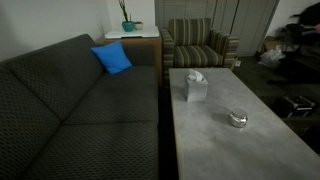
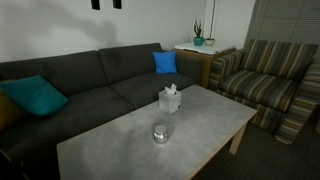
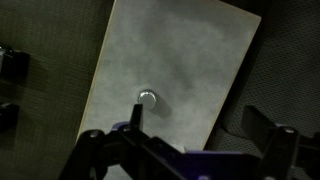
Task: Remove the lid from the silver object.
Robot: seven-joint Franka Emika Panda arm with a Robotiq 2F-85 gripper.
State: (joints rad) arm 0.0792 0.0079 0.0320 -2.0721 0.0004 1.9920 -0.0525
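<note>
One silver object stands alone on the right half of the worktop in an exterior view, and it shows again near the centre of the frame in the wrist view. Its one lid appears to sit on top as a shiny dome, though the pot is too small to show the seam. One pale tissue box stands well apart from it, further up the frame, with a tissue poking out. The worktop is a long slab of mottled grey. One dark sofa runs along one of its long sides. Three cushions lie on the sofa, a teal one at the left of the frame, a mustard one behind it and a blue one towards the upper middle. One striped armchair fills the right side. One pale side table with a potted plant and a small bowl stands between sofa and chair. In the wrist view the end effector hangs high above the worktop at the bottom of the frame, its jaws spread wide and grasping nothing. The silver object is a small bright ring just above it and to the left.
</note>
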